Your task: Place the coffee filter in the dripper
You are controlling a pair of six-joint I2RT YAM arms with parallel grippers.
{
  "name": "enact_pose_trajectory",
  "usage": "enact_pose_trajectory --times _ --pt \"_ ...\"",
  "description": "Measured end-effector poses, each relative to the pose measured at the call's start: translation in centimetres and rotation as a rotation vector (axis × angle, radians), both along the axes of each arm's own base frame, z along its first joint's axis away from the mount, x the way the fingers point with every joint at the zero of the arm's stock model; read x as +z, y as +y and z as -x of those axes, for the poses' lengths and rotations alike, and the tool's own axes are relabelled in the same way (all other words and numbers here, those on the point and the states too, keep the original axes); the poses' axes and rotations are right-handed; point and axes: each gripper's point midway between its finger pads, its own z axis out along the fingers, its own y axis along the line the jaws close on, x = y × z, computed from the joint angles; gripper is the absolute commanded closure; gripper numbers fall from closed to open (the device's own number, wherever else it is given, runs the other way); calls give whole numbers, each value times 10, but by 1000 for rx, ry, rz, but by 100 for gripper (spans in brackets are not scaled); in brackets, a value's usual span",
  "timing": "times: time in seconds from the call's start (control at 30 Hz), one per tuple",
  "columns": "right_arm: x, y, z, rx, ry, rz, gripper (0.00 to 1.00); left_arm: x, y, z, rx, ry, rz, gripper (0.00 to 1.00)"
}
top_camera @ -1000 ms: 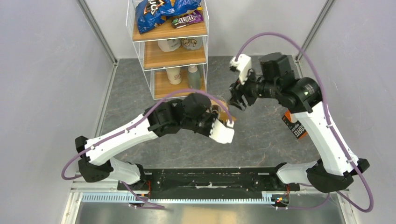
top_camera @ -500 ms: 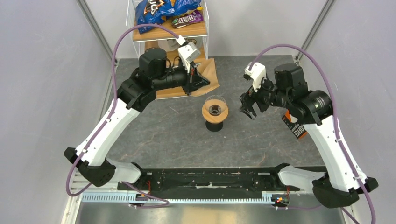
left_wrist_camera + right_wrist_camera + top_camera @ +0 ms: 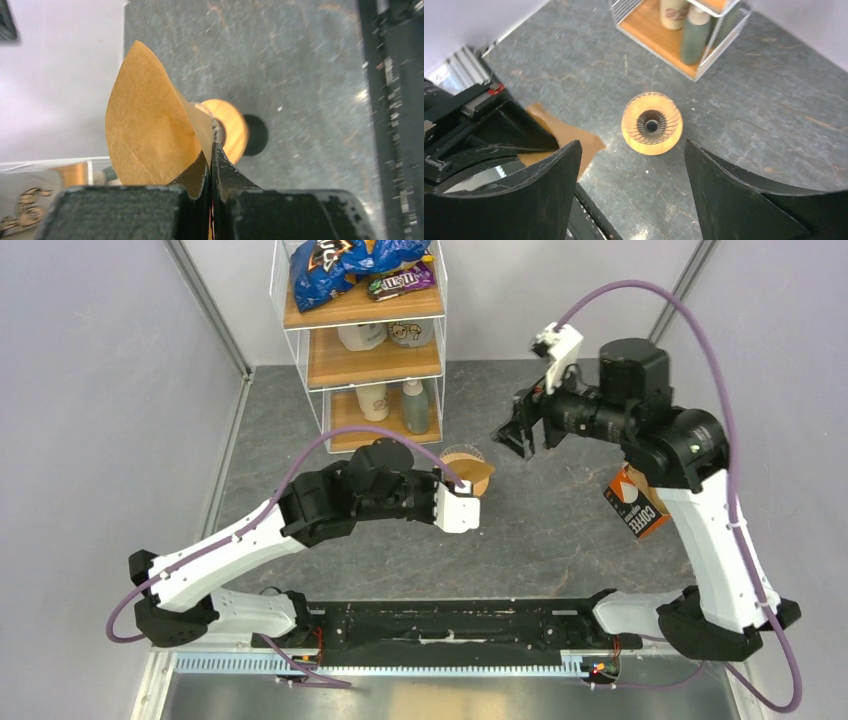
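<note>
Two end effectors are in play, and only one carries anything. The left end effector (image 3: 211, 165) is pinched shut on the lower edge of the thin tan-brown paper coffee filter (image 3: 150, 135), which fans upward from the closed jaws, partly opened into a cone. The right end effector (image 3: 522, 437) holds nothing; its jaws are spread wide and it hangs above the dark grey bench (image 3: 560, 530), toward the far right, looking down on the work.

The small clear glass dripper with its round light-wood collar (image 3: 652, 124) stands upright about the middle of the bench, just off the near right corner of the white wire rack with wooden shelves (image 3: 365, 340) that sits against the far edge. From the right wrist view the filter's edge lies just beside the collar, on its near-left side, and not over the mouth. The cone is bare, its ribs showing.

This looks like the carrying step, near its end: the paper is gripped and brought alongside, not yet seated. The next move probably calls for bringing the filter's point over the glass mouth, lowering it until the paper rests against the ribs, and only then letting go. A light collar on a small black base could tip if nudged sideways.
</note>
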Motion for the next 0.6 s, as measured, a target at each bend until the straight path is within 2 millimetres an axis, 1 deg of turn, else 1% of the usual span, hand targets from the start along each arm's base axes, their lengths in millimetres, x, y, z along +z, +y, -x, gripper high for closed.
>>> enact_pose_trajectory --times 0.07,0.13,0.2,0.27,0.37,0.47,0.6 --pt "-12 14 4 49 33 23 12 -4 1 -5 -7 -83 -50 98" --pt "-31 26 9 94 75 60 8 -2 4 -12 4 -151 -78 98" --pt "-51 33 13 128 119 104 6 1 7 -18 12 -204 -99 98" --pt "-61 37 15 149 135 140 5 1 7 -19 8 -235 -116 98" --pt "-68 43 16 167 125 183 6 0 5 -20 -2 -261 -137 98" --pt "-72 49 16 191 95 230 10 -5 2 -21 -13 -267 -156 98" --pt "-79 60 21 250 42 303 26 -9 -2 -21 -29 -261 -173 98"
